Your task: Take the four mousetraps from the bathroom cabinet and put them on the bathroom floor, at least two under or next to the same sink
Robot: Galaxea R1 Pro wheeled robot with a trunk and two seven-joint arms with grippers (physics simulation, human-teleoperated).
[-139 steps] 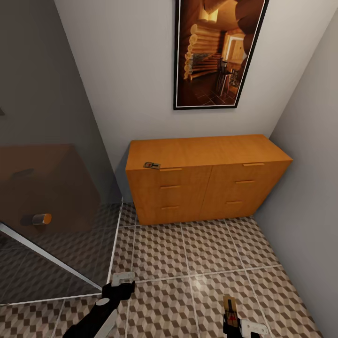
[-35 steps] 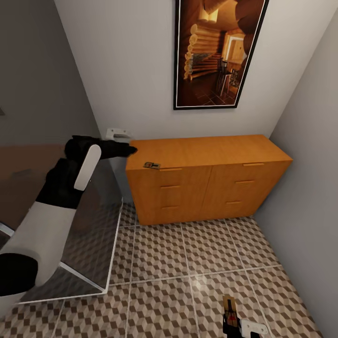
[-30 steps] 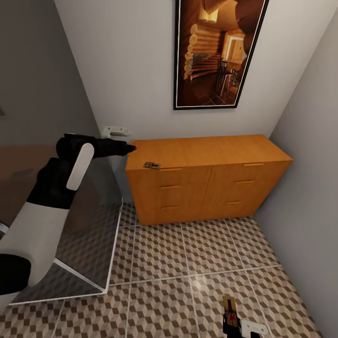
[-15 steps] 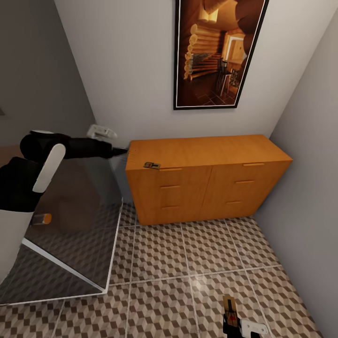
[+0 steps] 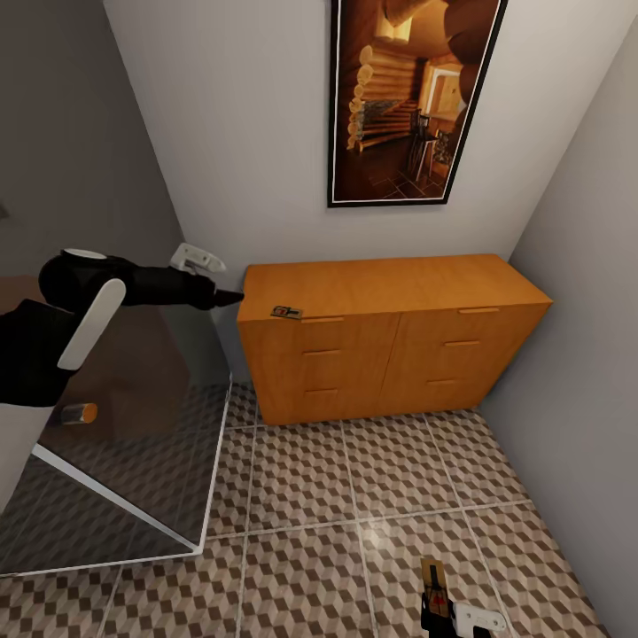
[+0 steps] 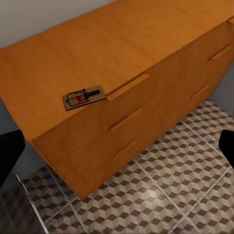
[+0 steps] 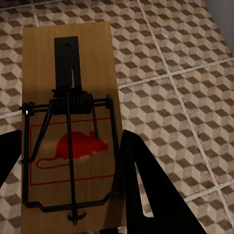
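Bathroom corner: a mousetrap (image 5: pixel 285 312) lies on the cabinet (image 5: pixel 390 288) top's front-left edge, just right of the left gripper (image 5: pixel 229 298), wide open, nearer arm; right gripper (image 5: pixel 440 611) clamps another trap (image 7: pixel 68 122).

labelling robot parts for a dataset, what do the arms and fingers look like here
The left arm has glossy black segments, a white lower shell, a white oval strip along its side and a white block near the wrist. The left gripper has plain black fingers. The right gripper is black with a white housing. No cables are visible.
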